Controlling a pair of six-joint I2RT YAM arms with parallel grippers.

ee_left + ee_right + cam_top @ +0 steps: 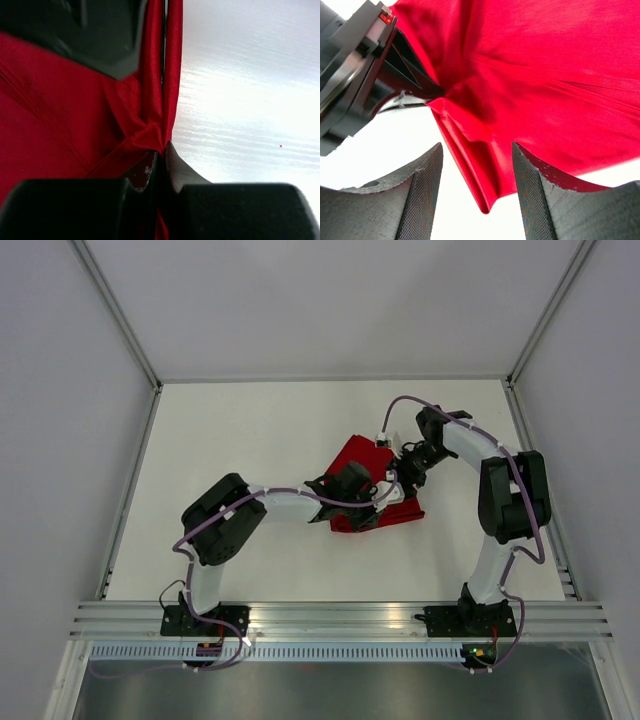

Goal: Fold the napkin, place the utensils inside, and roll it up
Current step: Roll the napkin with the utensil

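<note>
The red napkin (358,462) lies bunched and partly lifted at the middle of the white table (250,440). My left gripper (383,496) is shut on a folded edge of the napkin (50,110); the cloth is pinched between its closed fingertips in the left wrist view (161,150). My right gripper (407,478) is open right beside it. A hanging folded corner of the napkin (545,75) sits between its spread fingers (476,146), with no visible contact. The left gripper also shows in the right wrist view (360,75). No utensils are in view.
Grey walls enclose the table on the left, the back and the right. An aluminium rail (340,615) with the two arm bases runs along the near edge. The two arms meet close together over the napkin.
</note>
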